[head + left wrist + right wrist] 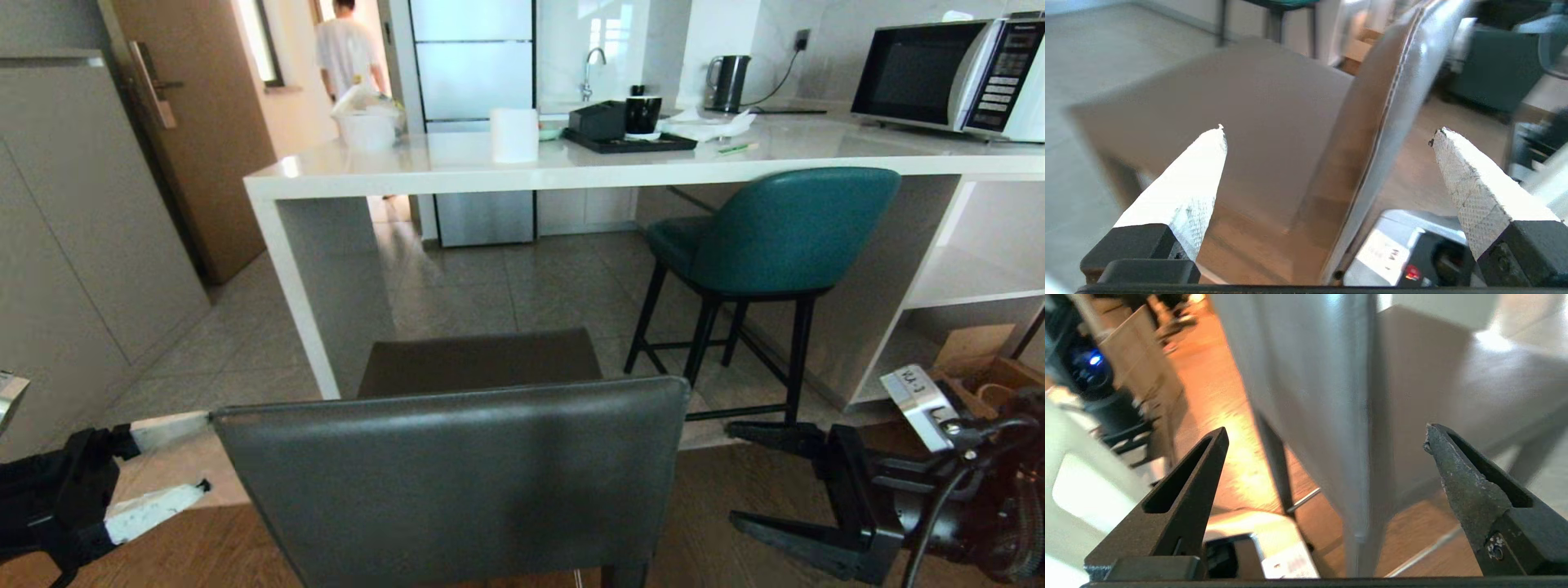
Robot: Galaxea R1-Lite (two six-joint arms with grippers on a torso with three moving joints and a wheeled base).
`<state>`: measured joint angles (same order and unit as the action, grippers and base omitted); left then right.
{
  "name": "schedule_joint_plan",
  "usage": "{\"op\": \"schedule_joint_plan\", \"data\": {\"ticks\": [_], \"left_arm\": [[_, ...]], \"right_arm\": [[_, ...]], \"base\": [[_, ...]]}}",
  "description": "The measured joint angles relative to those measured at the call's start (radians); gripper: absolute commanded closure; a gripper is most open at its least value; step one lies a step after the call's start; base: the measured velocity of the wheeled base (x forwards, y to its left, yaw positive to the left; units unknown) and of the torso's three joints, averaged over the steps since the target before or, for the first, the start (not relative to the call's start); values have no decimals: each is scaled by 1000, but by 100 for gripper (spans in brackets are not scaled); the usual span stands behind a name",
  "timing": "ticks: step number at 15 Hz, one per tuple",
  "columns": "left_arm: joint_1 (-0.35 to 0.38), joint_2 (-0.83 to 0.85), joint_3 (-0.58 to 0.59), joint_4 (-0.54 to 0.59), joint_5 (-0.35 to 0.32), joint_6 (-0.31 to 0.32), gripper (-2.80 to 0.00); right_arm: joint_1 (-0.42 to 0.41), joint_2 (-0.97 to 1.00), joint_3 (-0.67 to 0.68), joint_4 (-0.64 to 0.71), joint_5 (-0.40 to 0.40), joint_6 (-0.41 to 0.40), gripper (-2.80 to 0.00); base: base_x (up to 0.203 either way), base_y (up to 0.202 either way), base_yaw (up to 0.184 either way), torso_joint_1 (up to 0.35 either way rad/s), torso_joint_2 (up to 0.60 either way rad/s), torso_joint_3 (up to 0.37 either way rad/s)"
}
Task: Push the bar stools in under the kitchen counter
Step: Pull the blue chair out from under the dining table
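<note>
- Head view: grey stool (457,465) nearest the camera, its back toward the robot, seat (482,359) pointing at the left end of the counter (571,167), not yet under the slab.
- Same view: teal stool (775,237) tucked partly under the counter's right half, beside the open shelf unit (971,278).
- Left gripper (175,461) at the left edge of the grey back, white fingers spread, one in front of the back edge and one behind.
- Right gripper (747,474) off the right edge of the grey back, black fingers spread wide, apart from the leather.
- Left wrist view only: back panel (1392,102) seen edge-on between the spread white fingertips (1208,147), stitched seam visible, seat to one side.
- Right wrist view only: same back panel (1306,396) edge-on between the spread black fingertips (1212,449), a thin leg (1276,465) below, wood floor beyond.
- Counter top: glossy white slab carrying a paper roll (514,135), a black tray (629,143), a kettle (728,82) and a microwave (947,73) at the far right corner.
- Room: grey tile floor under the counter, wood floor near the robot, a brown door (188,122) at left, a person (349,49) in a white shirt in the doorway behind.
</note>
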<state>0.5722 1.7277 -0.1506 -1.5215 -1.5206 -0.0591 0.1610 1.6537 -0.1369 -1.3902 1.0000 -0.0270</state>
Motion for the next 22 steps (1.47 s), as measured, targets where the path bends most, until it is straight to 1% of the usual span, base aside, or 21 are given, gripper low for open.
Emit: {"op": "schedule_joint_plan", "data": {"ticks": [3, 5, 7, 10, 11, 13, 15, 17, 19, 20, 21, 22], "left_arm": [[114, -57, 18, 0, 0, 0, -280], [181, -105, 35, 0, -1, -1, -280], [213, -146, 51, 0, -1, -15, -280], [244, -173, 56, 0, -1, -56, -280], [263, -177, 53, 0, -1, -77, -280], [301, -184, 47, 0, -1, -122, -280], [332, -199, 35, 0, -1, -212, -280], [341, -219, -5, 0, -1, -359, -280], [338, -236, -75, 0, -1, -502, -280], [330, -241, -119, 0, 1, -557, -280], [309, -245, -157, 0, 19, -598, -280], [267, -247, -188, 0, 61, -631, -280]], "right_arm": [[-42, -96, 28, 1, 0, 60, -280], [-52, -192, 56, 2, -6, 124, -280], [-63, -301, 80, 4, -19, 197, -280], [-84, -462, 93, 12, -76, 308, -280], [-97, -522, 93, 25, -100, 356, -280], [-150, -617, 86, 81, -121, 418, -280], [-231, -692, 69, 163, -134, 431, -280], [-348, -757, 47, 252, -162, 431, -280], [-465, -838, 25, 366, -176, 422, -280], [-501, -887, 9, 438, -177, 402, -280], [-522, -936, -12, 527, -177, 359, -280], [-537, -985, -50, 646, -176, 288, -280]], "base": [[0, 0, 0, 0, 0, 0], [0, 0, 0, 0, 0, 0], [0, 0, 0, 0, 0, 0], [0, 0, 0, 0, 0, 0], [0, 0, 0, 0, 0, 0], [0, 0, 0, 0, 0, 0], [0, 0, 0, 0, 0, 0], [0, 0, 0, 0, 0, 0], [0, 0, 0, 0, 0, 0], [0, 0, 0, 0, 0, 0], [0, 0, 0, 0, 0, 0], [0, 0, 0, 0, 0, 0]]}}
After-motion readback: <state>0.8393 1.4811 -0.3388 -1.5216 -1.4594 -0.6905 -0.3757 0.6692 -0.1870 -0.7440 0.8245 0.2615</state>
